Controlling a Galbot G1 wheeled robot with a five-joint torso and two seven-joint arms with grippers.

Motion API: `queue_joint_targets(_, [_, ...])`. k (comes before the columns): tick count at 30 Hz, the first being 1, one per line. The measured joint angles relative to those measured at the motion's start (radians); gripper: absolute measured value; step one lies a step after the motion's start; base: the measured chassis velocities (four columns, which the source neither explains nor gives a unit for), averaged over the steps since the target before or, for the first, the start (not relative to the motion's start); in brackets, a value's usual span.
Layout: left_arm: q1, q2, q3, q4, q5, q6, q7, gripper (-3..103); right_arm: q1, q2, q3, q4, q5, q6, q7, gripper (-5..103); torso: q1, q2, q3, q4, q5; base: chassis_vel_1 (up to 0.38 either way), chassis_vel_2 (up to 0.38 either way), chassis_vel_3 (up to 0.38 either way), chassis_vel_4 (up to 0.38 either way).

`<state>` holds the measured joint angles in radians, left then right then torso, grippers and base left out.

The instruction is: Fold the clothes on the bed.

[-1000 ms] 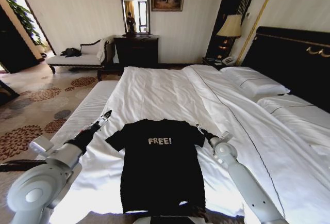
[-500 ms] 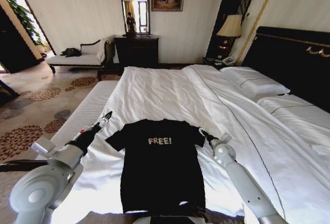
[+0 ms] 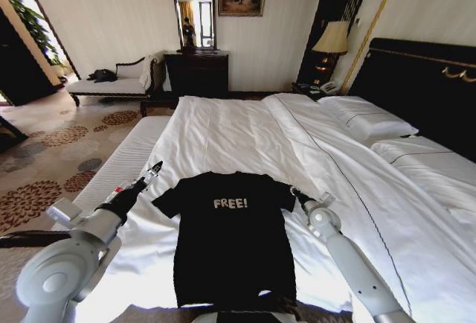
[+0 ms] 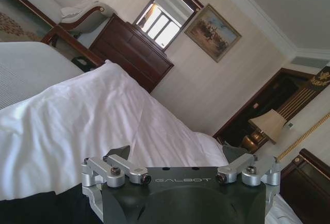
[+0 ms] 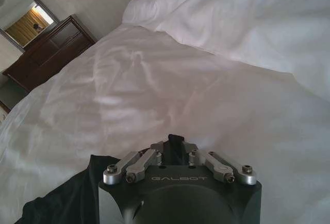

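T-shirt: black, lying flat near the foot of the bed, FREE! facing up; its bottom hem is in view just above the frame edge.
Left gripper: sits just off the shirt's left sleeve, fingers spread wide in the wrist view.
Right gripper: right by the other sleeve, fingers look pinched together, though whether they're touching the fabric is hard to make out.
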<state>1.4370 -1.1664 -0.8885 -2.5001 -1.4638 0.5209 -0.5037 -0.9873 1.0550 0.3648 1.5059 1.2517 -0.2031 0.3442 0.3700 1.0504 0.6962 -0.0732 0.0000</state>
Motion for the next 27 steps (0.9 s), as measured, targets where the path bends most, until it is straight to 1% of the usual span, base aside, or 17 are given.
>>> queue_joint_targets(2, [0.001, 0.001, 0.0, 0.0, 0.0, 0.0, 0.0, 100, 0.002, 0.0, 0.0, -0.002, -0.004, 0.005, -0.001, 13, 0.0, 0.0, 0.0, 0.0001, 0.0, 0.0, 0.0, 0.0, 0.0])
queue_joint_targets(3, [0.001, 0.001, 0.0, 0.0, 0.0, 0.0, 0.0, 100, 0.003, 0.0, 0.0, -0.003, -0.008, 0.007, -0.001, 13, 0.0, 0.0, 0.0, 0.0, 0.0, 0.0, 0.0, 0.0, 0.0])
queue_joint_targets(4, [0.001, 0.0, 0.001, 0.0, 0.002, 0.0, 0.0, 100, 0.003, 0.0, -0.001, -0.005, -0.014, 0.011, -0.003, 7, 0.0, 0.0, 0.0, 0.0, 0.0001, 0.0, 0.0, 0.0, 0.0])
queue_joint_targets(5, [0.001, 0.0, 0.001, 0.0, 0.002, 0.0, 0.0, 100, 0.003, 0.0, -0.001, -0.005, -0.014, 0.011, -0.003, 7, 0.0, 0.0, 0.0, 0.0, 0.0001, 0.0, 0.0, 0.0, 0.0])
queue_joint_targets(6, [0.001, -0.002, 0.005, 0.0, 0.005, 0.0, 0.0, 100, 0.004, -0.001, -0.001, -0.006, -0.019, 0.015, -0.004, 1, 0.0, 0.0, 0.0, 0.0, 0.0, 0.0, 0.0, 0.0, 0.0])
queue_joint_targets(11, [-0.001, -0.008, 0.017, 0.0, 0.014, -0.001, 0.0, 100, -0.002, -0.003, 0.0, 0.01, -0.024, 0.022, -0.004, 0, 0.0, 0.0, 0.0, 0.0, 0.0, 0.0, 0.0, 0.0, 0.0])
queue_joint_targets(17, [-0.005, -0.007, 0.019, 0.0, 0.014, -0.002, 0.0, 100, -0.033, -0.004, -0.001, 0.118, -0.023, 0.031, -0.001, 0, 0.0, 0.0, 0.0, 0.0, -0.0001, 0.0, 0.0, 0.0, 0.0])
queue_joint_targets(21, [-0.006, -0.006, 0.018, 0.0, 0.014, -0.003, 0.0, 100, -0.046, 0.004, -0.022, 0.181, -0.021, 0.045, -0.003, 0, 0.0, 0.0, 0.0, 0.0, -0.0001, 0.0, 0.0, 0.0, 0.0])
queue_joint_targets(24, [-0.006, -0.007, 0.018, 0.0, 0.014, -0.003, 0.0, 100, -0.047, 0.012, -0.069, 0.202, -0.031, 0.083, -0.039, 0, 0.0, 0.0, 0.0, 0.0001, -0.0002, 0.0, 0.0, 0.0, 0.0])
queue_joint_targets(25, [-0.006, -0.007, 0.018, 0.0, 0.014, -0.003, 0.0, 100, -0.047, 0.012, -0.069, 0.202, -0.031, 0.083, -0.039, 0, 0.0, 0.0, 0.0, 0.0001, -0.0002, 0.0, 0.0, 0.0, 0.0])
queue_joint_targets(27, [-0.006, -0.01, 0.019, 0.0, 0.014, -0.003, 0.0, 100, -0.044, 0.018, -0.107, 0.196, -0.051, 0.114, -0.07, 0, 0.0, 0.0, 0.0, 0.0001, -0.0003, 0.0, 0.0, 0.0, 0.0])
